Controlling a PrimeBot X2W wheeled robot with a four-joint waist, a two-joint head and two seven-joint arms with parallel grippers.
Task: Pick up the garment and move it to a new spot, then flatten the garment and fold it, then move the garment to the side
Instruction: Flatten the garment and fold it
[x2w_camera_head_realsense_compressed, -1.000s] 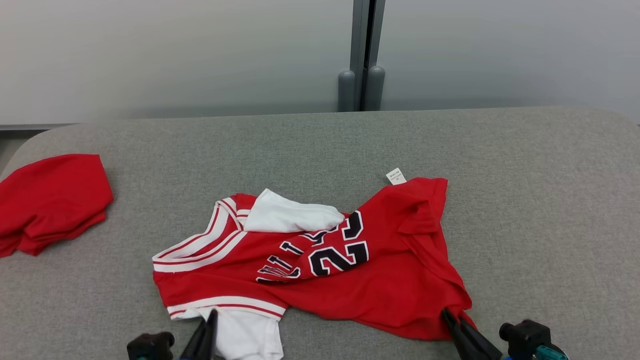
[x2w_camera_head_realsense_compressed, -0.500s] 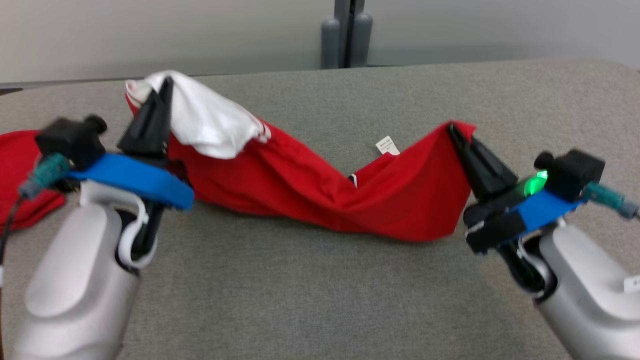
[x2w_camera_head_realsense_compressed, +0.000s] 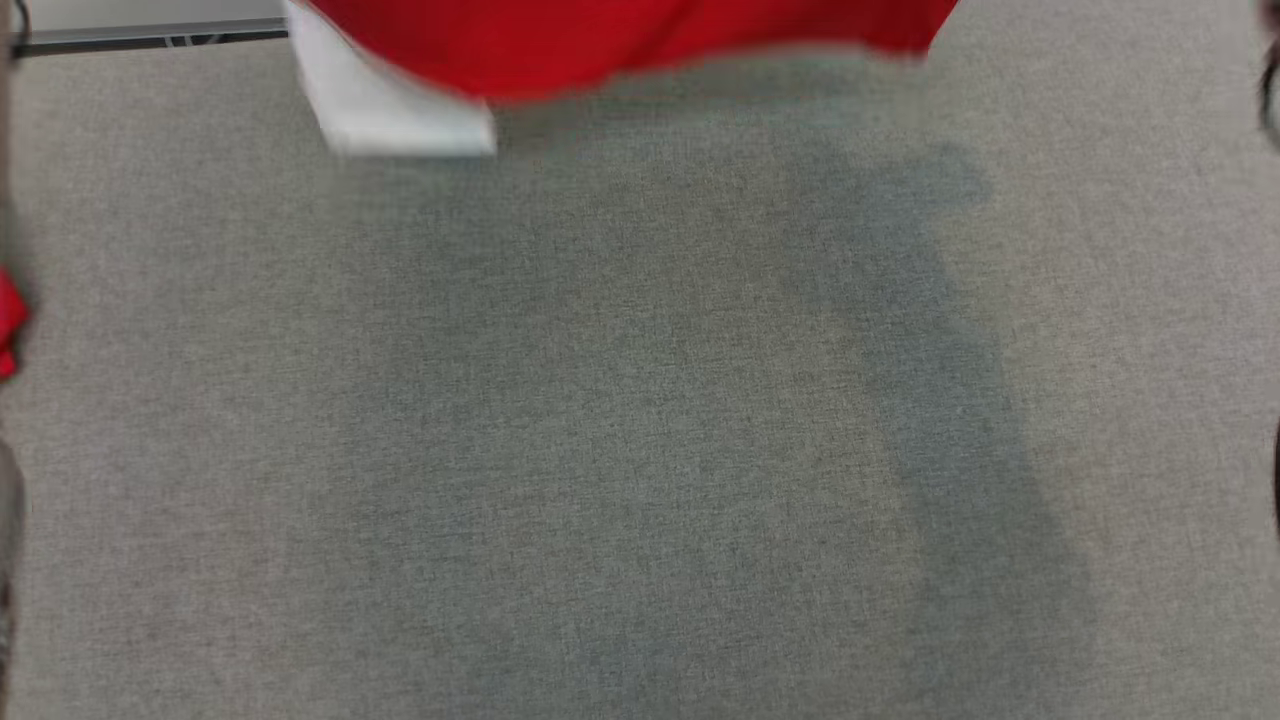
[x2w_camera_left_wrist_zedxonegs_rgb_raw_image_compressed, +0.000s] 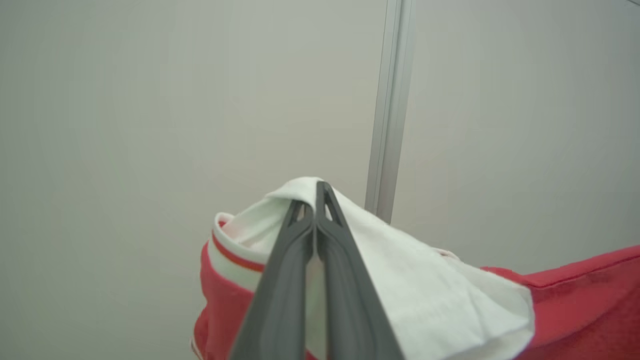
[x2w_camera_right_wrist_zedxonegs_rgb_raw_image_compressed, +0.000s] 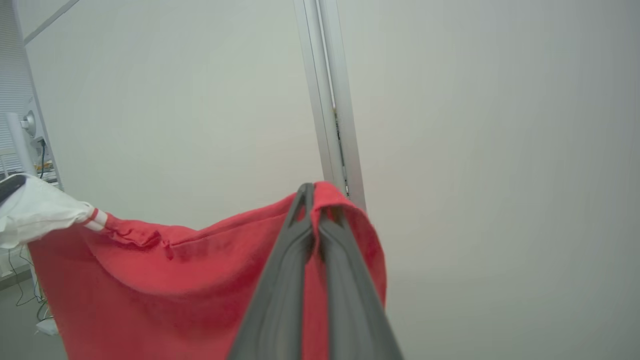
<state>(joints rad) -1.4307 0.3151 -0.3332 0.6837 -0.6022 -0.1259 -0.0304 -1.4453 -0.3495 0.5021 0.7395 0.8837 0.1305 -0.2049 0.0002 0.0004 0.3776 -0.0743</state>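
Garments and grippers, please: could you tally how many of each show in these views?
Garments: 2 (red-and-white jersey, held up; red cloth at the head view's left edge, mostly cut off)
Grippers: 2 (left gripper, right gripper, both shut on the jersey)
Total: 4

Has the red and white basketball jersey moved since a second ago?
Yes: lifted up off the grey fabric table; the jersey now hangs from the left gripper and right gripper.

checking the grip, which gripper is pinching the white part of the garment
The left gripper, shut on the white part of the garment; the right gripper pinches red fabric.
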